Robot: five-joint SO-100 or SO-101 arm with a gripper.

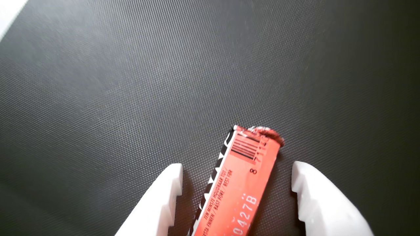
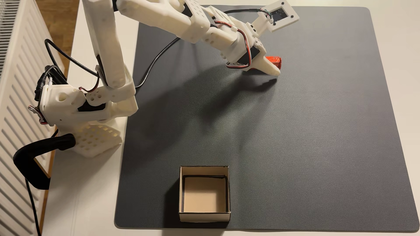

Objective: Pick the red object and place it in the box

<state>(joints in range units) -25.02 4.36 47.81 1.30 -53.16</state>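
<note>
white and toothed, my end effector (image 1: 237,175) stands with its two fingers spread apart, one on each side of the red object (image 1: 241,183), with mat showing in both gaps in the wrist view. the red object is an oblong red-orange packet lying flat on the dark mat (image 2: 295,136), with a crimped end, a barcode, a black-and-white patterned edge, and print reading "ten minste houdbaar tot", "best før" and "0427b". in the fixed view its end (image 2: 273,60) pokes out past my end effector (image 2: 276,68) near the mat's far side. the mat has a fine woven grain and rounded corners, and covers a white surface (image 2: 91,204). the box (image 2: 204,215), beige cardboard, square and open-topped with black-lined inner edges, sits well apart at the mat's near edge. a white ribbed radiator (image 2: 13,90) stands at the left.
</note>
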